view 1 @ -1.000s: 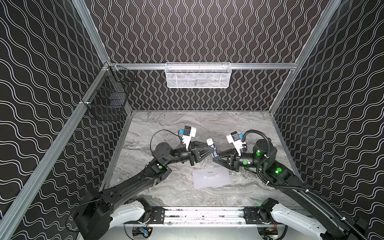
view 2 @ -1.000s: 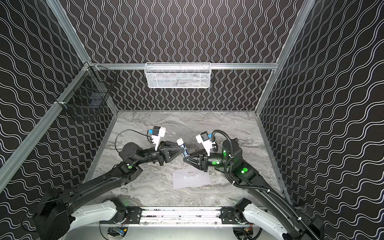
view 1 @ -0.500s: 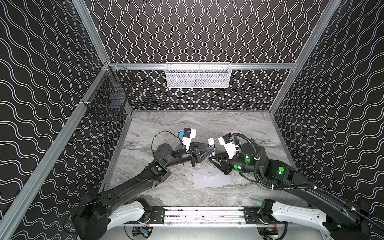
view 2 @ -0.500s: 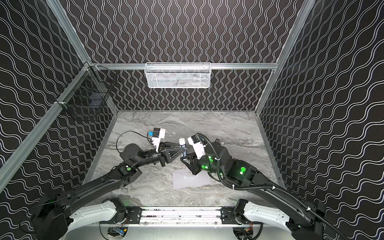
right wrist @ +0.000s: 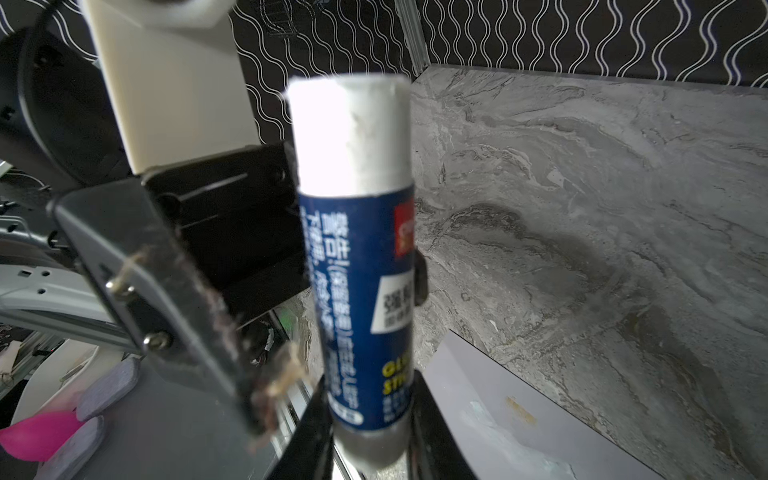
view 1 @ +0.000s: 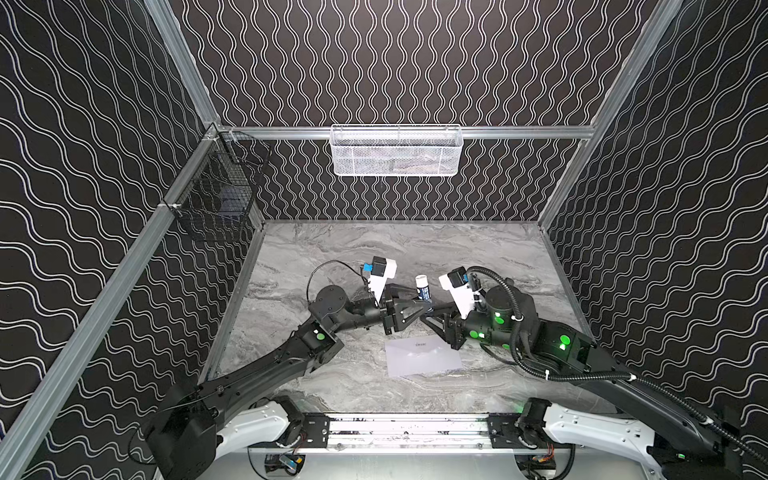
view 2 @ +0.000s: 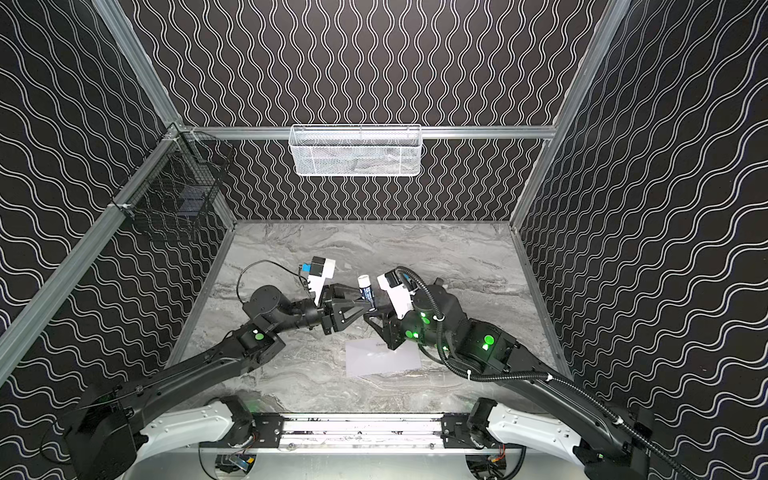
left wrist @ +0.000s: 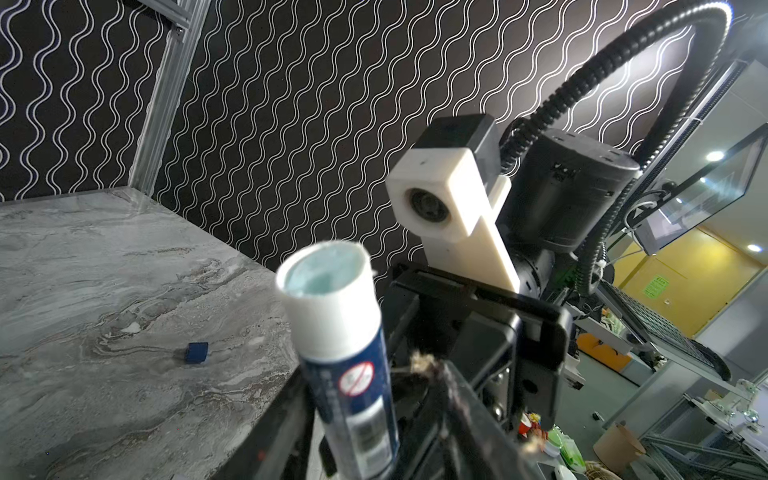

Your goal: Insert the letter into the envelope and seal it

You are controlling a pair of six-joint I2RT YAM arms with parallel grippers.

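Note:
The pale envelope lies flat on the marble table near the front, with a shiny smear on it in the right wrist view. The letter is out of view. Above the envelope's far edge a blue glue stick stands upright, its white end uncapped. My right gripper is shut on the stick's lower end. My left gripper faces it with its jaws open around the same stick, one finger apart from it.
A small blue cap lies on the table behind the grippers. A white mesh basket hangs on the back wall and a black wire basket on the left wall. Patterned walls close in three sides.
My right arm kept its jaws closed on the glue stick. The left gripper's jaws have opened off the stick.

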